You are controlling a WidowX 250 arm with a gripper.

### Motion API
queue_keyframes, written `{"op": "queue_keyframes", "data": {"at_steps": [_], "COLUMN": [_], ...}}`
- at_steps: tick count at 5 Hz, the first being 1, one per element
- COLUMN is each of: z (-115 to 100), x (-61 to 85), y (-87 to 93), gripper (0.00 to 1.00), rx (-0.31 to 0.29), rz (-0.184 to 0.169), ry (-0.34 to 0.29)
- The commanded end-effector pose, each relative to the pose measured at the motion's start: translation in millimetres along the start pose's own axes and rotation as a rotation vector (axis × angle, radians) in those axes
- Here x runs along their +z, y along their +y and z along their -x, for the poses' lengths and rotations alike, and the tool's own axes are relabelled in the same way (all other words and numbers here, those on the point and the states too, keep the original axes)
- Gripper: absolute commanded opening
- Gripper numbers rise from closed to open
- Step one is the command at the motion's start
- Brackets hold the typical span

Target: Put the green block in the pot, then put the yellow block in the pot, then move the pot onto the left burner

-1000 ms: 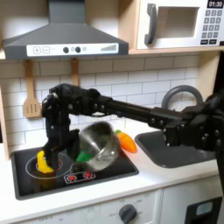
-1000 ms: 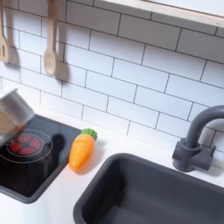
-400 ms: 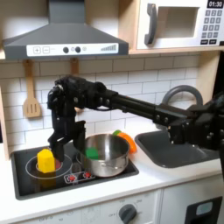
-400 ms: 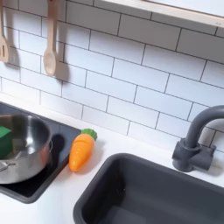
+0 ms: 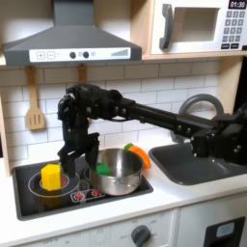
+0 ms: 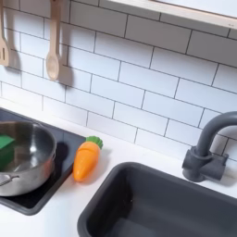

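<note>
Our pincer (image 5: 69,157) hangs between the pot (image 5: 119,170) and the yellow block (image 5: 50,176); it is spread wide. We find the pot upright on the stove's right burner, the green block (image 6: 6,145) against its wall, the yellow block waiting on the left burner.

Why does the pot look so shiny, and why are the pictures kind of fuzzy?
In the first exterior view the steel pot mirrors the room light, so bright patches glare on its side, and the dark arm looks soft and grainy. In the second exterior view the pot gleams on its rim, while the carrot casts a faint shadow on the white counter.
</note>
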State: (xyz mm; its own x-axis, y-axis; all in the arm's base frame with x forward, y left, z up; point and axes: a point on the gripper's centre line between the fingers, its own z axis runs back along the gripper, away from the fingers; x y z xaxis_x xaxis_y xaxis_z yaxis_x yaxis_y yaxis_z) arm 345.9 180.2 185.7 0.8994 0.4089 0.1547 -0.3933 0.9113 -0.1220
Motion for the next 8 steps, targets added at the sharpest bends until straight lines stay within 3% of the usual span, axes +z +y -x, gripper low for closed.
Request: {"op": "queue_keyframes", "data": {"at_steps": [1,4,5,6,7,8], "z": [7,3,-3,-9,-9,-7], "x": [6.5,3.3,-2.3,-10.6,-16.6,-14.9], "y": [-12.6,-24.9,-20.4,-16.1,-16.3,-17.3], "gripper": [1.0,1.0,1.0,1.0,1.0,1.0], "rx": [-0.037,-0.086,-0.115,-0.162,-0.261,-0.28], "rz": [0.006,-0.009,-0.02,-0.055,-0.051,-0.044], "ry": [-0.009,0.02,0.045,0.079,0.133,0.119]}}
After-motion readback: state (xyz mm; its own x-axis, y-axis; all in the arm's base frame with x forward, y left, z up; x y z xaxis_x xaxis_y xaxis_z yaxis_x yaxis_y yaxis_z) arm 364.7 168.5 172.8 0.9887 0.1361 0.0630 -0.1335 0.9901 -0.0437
